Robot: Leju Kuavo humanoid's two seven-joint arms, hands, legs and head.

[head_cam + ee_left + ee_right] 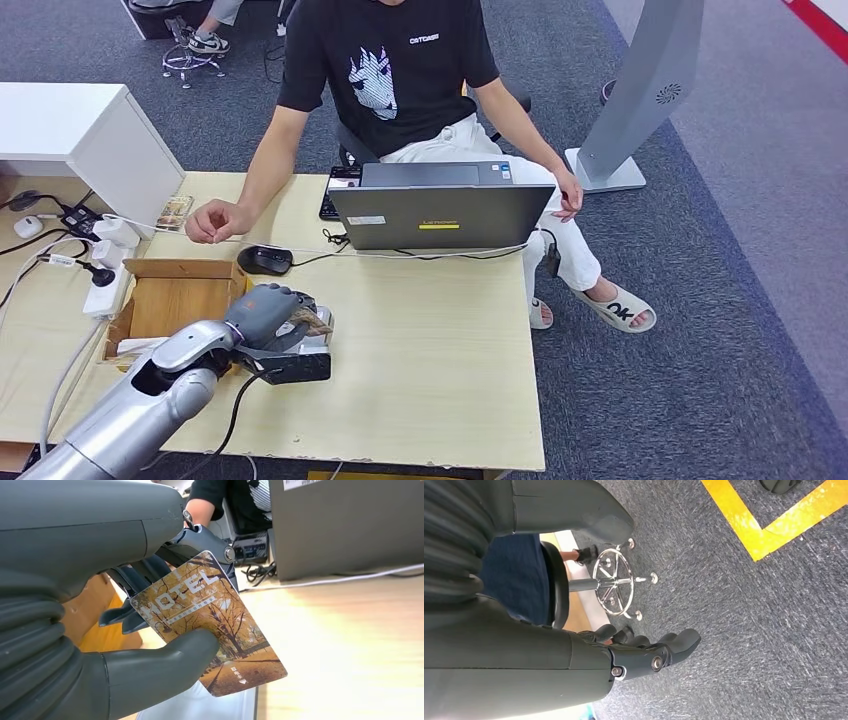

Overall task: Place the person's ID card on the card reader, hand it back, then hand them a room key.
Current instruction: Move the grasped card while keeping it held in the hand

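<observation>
Over the reader (296, 362), left hand (268, 312) held the card (210, 625).
Card, autumn trees and "HOTEL" print, was pinched between thumb (165, 662) and dark fingers (200, 542), just above the silver-and-black reader on the table (440, 360), beside the box (175, 300). Person (400, 80) sat behind the laptop (440, 212), fist (215, 222) on table. Right hand (644, 652) hung over carpet (749, 630), holding nothing, fingers loosely apart.
</observation>
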